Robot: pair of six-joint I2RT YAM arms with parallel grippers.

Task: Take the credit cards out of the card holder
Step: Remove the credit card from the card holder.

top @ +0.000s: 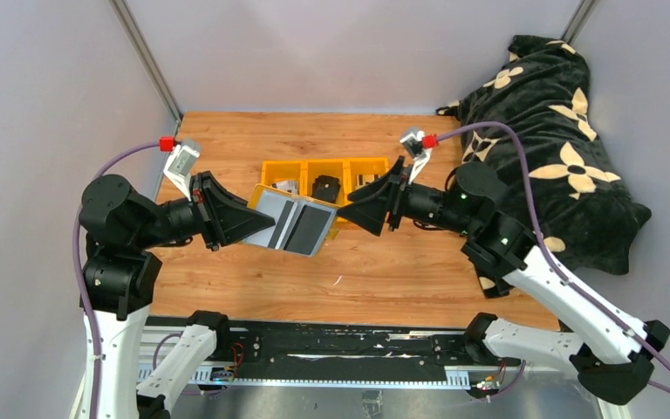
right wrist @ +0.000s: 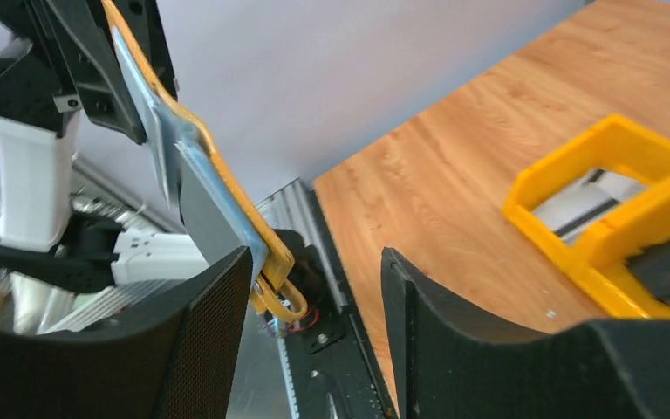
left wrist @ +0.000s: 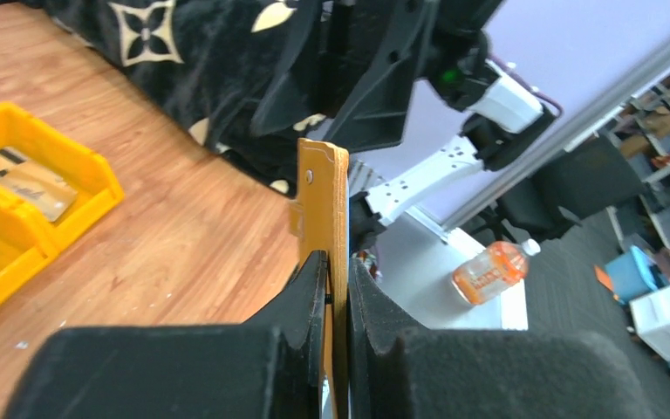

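One card holder [top: 292, 223], three yellow bin compartments [top: 324, 161], two arms [top: 122, 227], one black flowered cloth [top: 558, 113].

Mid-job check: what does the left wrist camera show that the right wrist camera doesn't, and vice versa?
Left wrist only: the left gripper shut on the card holder, seen edge-on with a metal stud showing; black floral cloth behind. Right wrist only: that the right gripper stands open, and the holder's grey inner face, its lower end near one finger; contact unclear. Both: the holder held above the wooden table, and a card lying in a yellow bin.
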